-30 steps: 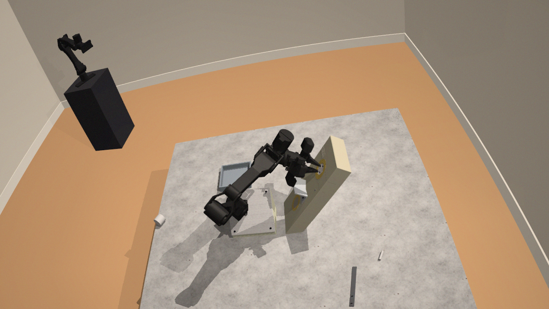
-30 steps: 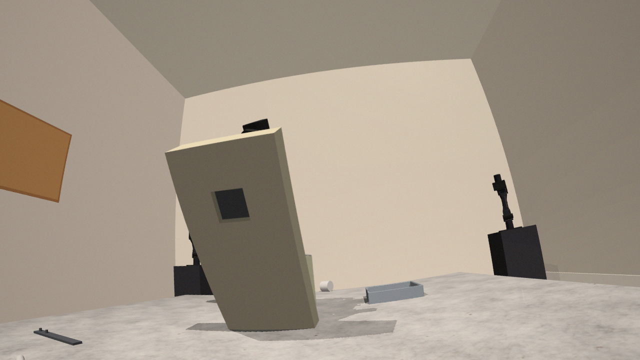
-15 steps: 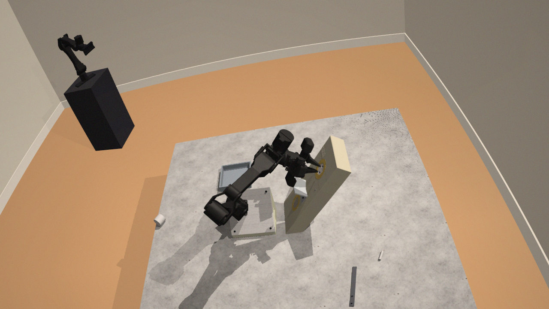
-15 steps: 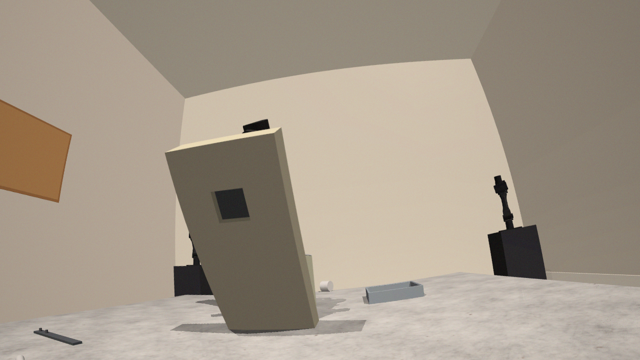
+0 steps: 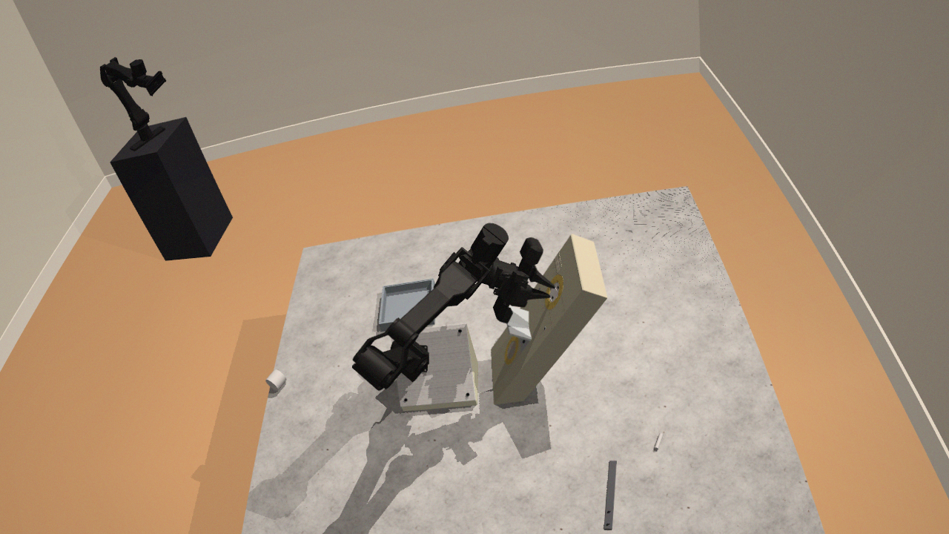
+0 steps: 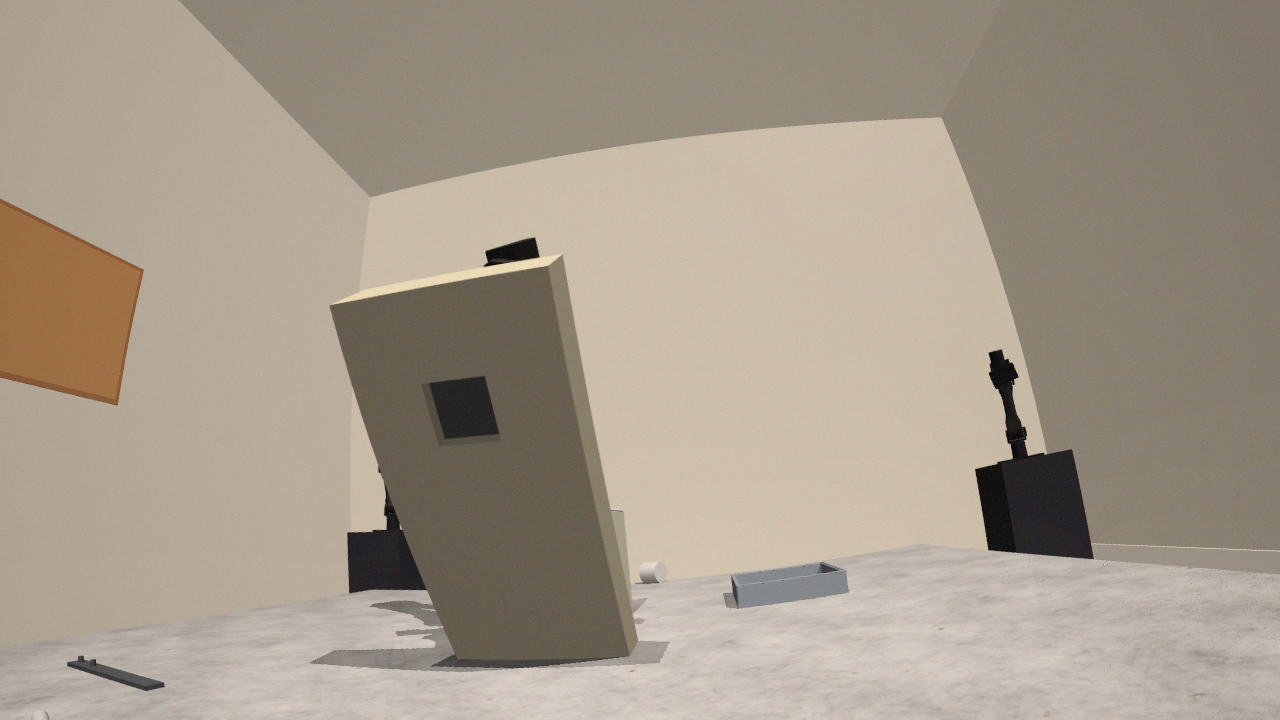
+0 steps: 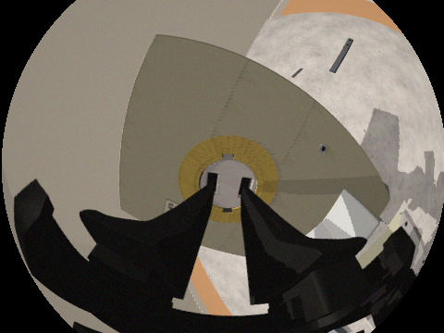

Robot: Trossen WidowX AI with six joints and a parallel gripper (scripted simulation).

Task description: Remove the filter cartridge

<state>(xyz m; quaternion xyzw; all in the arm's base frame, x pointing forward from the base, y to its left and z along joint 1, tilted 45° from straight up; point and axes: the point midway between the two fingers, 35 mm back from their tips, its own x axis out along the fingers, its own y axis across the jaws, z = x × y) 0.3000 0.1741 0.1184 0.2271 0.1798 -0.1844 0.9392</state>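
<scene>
The round grey filter cartridge [image 7: 229, 198] sits in the yellow-ringed opening of the beige service panel [image 5: 547, 320] [image 6: 510, 546] [image 7: 185, 92], which leans. My gripper [image 5: 553, 291] [image 7: 228, 191] is at the cartridge's face, partly open, with nothing squeezed between its fingers. In the wrist view each fingertip overlaps one of the two dark slots; how deep the tips reach is hidden. In the exterior view the panel hides the fingers. The blue-grey tray [image 5: 403, 305] [image 6: 787, 589] stands behind the arm in the top view, partly covered by it, with no cartridge in its visible part.
A pale angular hood [image 5: 519, 323] [image 7: 347, 216] juts from the panel below the gripper, near a second yellow ring [image 5: 510, 351]. A low box [image 5: 448, 381] stands by the arm's base. A dark bar [image 5: 609, 495] [image 6: 114, 674] [image 7: 341, 55] and a white cylinder [image 5: 276, 380] [image 6: 653, 572] lie farther off.
</scene>
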